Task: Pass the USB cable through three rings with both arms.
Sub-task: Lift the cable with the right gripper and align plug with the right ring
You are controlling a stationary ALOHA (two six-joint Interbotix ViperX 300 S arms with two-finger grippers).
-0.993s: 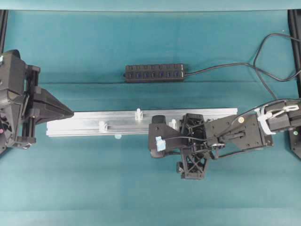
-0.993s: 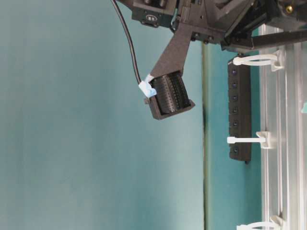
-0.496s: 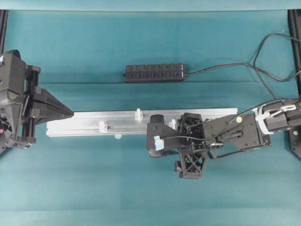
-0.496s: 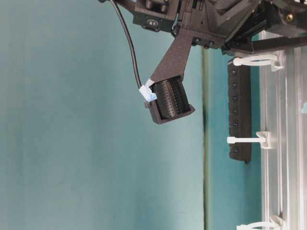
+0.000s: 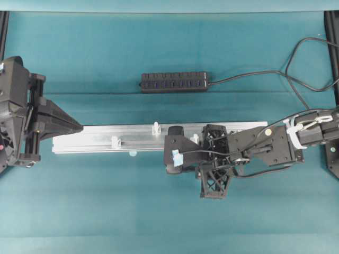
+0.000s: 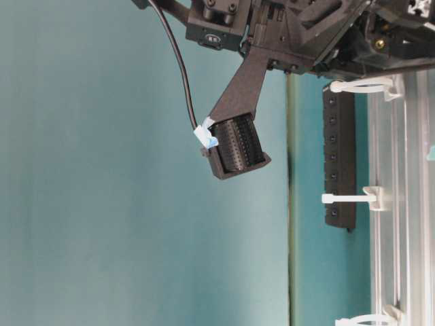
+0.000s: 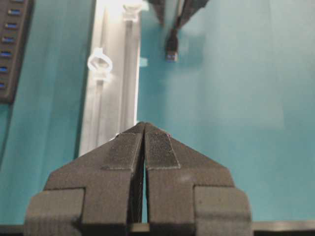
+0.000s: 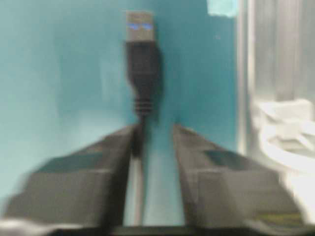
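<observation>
The USB cable's black plug point(image 8: 141, 44) sticks out past the fingertips of my right gripper point(image 8: 153, 129), and its cord runs back along the inner face of the left-hand finger. Teal cloth shows through a gap between the blurred fingers, so the gripper is open. In the overhead view my right gripper point(image 5: 170, 153) hovers by the near edge of the silver rail point(image 5: 132, 136), next to the right-hand ring point(image 5: 195, 139). The other two rings point(image 5: 156, 127) point(image 5: 115, 142) stand further left. My left gripper point(image 5: 80, 127) is shut and empty at the rail's left end.
A black multi-port hub point(image 5: 174, 82) lies behind the rail, its cord looping off to the right. Teal cloth covers the table. The right gripper point(image 6: 234, 146) is down close to the table.
My right gripper has drifted slightly left along the rail's near edge and its fingers have drawn closer together around the cable. The left arm has not moved.
</observation>
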